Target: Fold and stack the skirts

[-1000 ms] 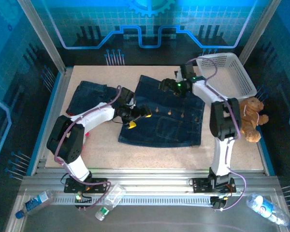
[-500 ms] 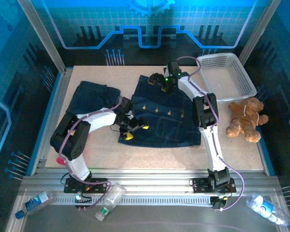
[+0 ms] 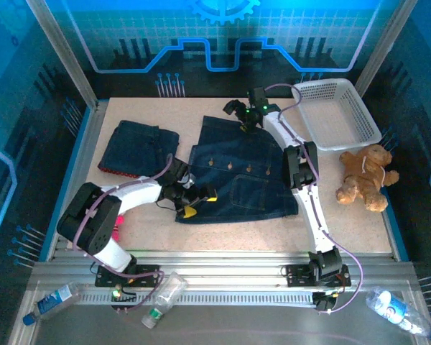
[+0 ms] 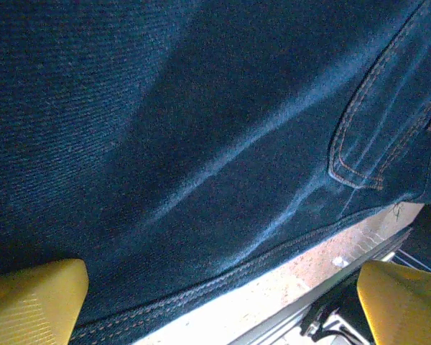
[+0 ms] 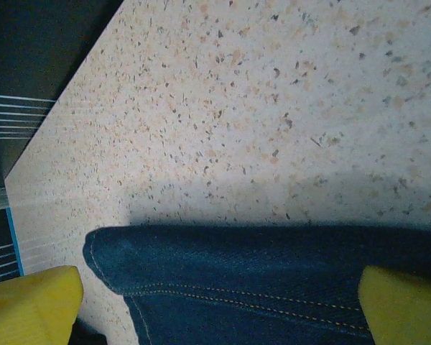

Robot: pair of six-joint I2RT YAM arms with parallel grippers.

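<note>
Here, the speckled table [image 3: 345, 215] carries several things. A dark blue denim skirt [image 3: 244, 180] lies spread flat, buttons and pocket up, under both grippers. The left gripper [image 3: 200, 202] hovers low over its near left hem. In the left wrist view, the yellow fingertips [image 4: 29, 302] stand wide apart with the stitched hem and a strip of table between them, and they hold nothing. The right gripper [image 3: 237, 115] hangs over the skirt's far corner, where the waistband meets bare table. Its jaws also stand wide, and the rounded denim corner lies between the two fingers, ungrasped.

A white basket [image 3: 366, 118] sits to the right of the right gripper, near it but apart. A second denim skirt [image 3: 136, 144] lies folded to the left of the left gripper and beyond it, apart from the spread one. A red edge [image 3: 118, 172] peeks out along its near side. A brown teddy bear [image 3: 363, 176] lies to the right of the right gripper and nearer the arm bases, just off the spread skirt.
</note>
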